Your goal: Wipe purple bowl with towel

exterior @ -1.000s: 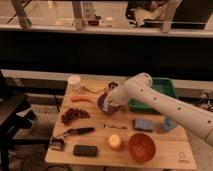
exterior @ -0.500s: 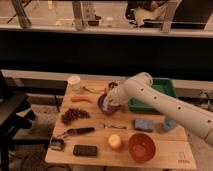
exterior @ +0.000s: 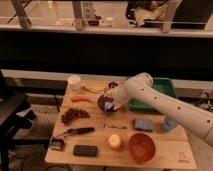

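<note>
The purple bowl [exterior: 103, 104] stands near the middle of the wooden table [exterior: 95, 135]. My gripper [exterior: 111, 103] is at the end of the white arm that reaches in from the right, and it sits right over the bowl's right side, covering part of it. A pale bit shows at the gripper, perhaps the towel, but I cannot tell for sure.
A white cup [exterior: 74, 82], a banana [exterior: 93, 89] and a carrot [exterior: 81, 99] lie at the back left. Grapes [exterior: 74, 115], a dark tool [exterior: 78, 131], a black phone [exterior: 85, 150], an orange [exterior: 115, 142], a red bowl [exterior: 142, 147], a blue sponge [exterior: 144, 124] and a green tray [exterior: 161, 95] surround it.
</note>
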Controlling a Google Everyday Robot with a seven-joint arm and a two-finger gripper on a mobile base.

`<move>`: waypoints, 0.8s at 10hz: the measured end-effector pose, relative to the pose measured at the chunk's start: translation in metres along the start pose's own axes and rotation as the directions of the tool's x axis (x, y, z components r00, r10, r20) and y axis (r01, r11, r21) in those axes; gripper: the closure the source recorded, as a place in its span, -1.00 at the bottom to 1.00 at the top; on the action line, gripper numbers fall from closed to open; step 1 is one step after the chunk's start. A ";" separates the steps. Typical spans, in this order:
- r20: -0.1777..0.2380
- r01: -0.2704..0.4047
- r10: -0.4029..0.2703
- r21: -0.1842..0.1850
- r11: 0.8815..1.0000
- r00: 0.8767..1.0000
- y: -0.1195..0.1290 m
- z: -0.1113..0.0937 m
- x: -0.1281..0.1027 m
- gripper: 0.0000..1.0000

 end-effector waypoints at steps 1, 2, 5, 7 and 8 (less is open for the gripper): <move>-0.003 -0.004 0.004 0.002 1.000 1.000 0.001 0.000 0.001 -0.60; -0.008 -0.007 0.007 0.002 1.000 1.000 0.001 -0.002 0.003 -0.60; -0.044 -0.042 0.042 0.009 0.999 0.998 0.012 -0.016 0.022 -0.60; -0.074 -0.145 0.147 0.032 0.989 0.986 0.038 -0.040 0.056 -0.60; -0.074 -0.157 0.159 0.028 0.987 0.985 0.051 -0.047 0.068 -0.60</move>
